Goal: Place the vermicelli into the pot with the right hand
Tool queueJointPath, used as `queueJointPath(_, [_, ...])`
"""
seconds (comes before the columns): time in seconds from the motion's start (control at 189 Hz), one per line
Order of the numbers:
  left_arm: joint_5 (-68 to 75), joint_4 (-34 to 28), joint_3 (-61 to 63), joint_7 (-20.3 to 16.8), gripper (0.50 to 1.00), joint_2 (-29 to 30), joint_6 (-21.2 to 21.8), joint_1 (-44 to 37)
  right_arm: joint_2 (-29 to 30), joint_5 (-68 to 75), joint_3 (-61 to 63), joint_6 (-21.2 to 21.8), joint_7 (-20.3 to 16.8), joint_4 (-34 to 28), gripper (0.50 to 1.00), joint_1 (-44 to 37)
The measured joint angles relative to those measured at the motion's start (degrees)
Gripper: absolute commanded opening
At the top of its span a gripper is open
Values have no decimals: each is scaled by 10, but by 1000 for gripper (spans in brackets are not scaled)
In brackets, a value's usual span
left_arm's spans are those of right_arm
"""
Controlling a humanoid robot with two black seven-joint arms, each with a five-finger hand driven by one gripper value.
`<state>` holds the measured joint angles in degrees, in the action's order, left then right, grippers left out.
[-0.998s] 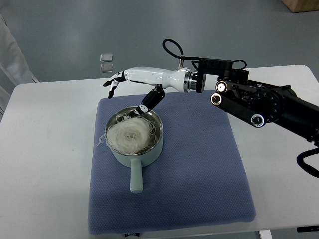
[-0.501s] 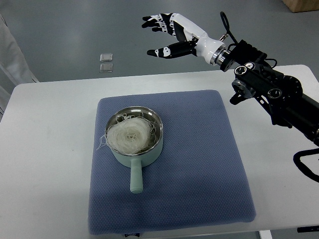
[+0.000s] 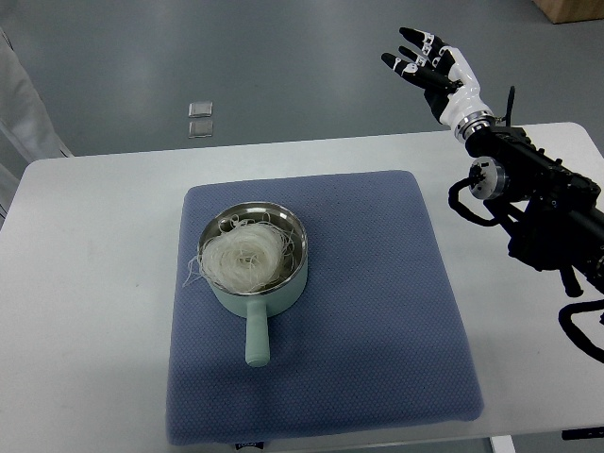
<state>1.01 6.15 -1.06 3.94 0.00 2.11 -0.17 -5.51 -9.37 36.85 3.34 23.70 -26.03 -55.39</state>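
The right hand point(image 3: 432, 64) is raised high, far off to the upper right of the pot point(image 3: 255, 260), its fingers point(image 3: 408, 52) spread and slack with nothing between them. It holds no strand of the noodles, so it looks released and clear of the work, a posture that suits a hand whose part is finished. Its dark arm point(image 3: 538, 203) comes in from the right edge and lies over the right end of the tabletop point(image 3: 94, 283), well apart from the pot.

The vermicelli point(image 3: 243, 259) sits as a pale coiled nest inside the pot, filling most of the bowl. A few loose threads hang over the pot's left rim, most likely because the bundle is springy and wider than a neat drop allows. None appear to lie on the mat beyond the rim's edge.

The pot stands upright on the blue mat point(image 3: 377, 330), left of the mat's centre, with its handle point(image 3: 256, 338) pointing toward the bottom of the picture. The mat probably serves to keep the pot from sliding.

Beyond the tabletop, up and left of the pot, two small clear squares point(image 3: 201, 119) lie on the floor. The left hand is out of view. Judged from how things lie, the placing is done.
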Motion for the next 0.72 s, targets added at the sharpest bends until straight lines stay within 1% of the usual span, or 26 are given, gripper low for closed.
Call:
queueJointPath(0.243, [0,0,0,0,1000,0,0,0,4,50,-1,-5,1,2,897,10])
queueJointPath(0.29, [0,0,0,0,1000,0,0,0,4,51,-1,-8,3,2,917,14])
queueJointPath(0.554, [0,0,0,0,1000,0,0,0,15,52,1,-41,8,1,919,27])
queueJointPath(0.723, [0,0,0,0,1000,0,0,0,17,52,2,-47,9,1,917,32])
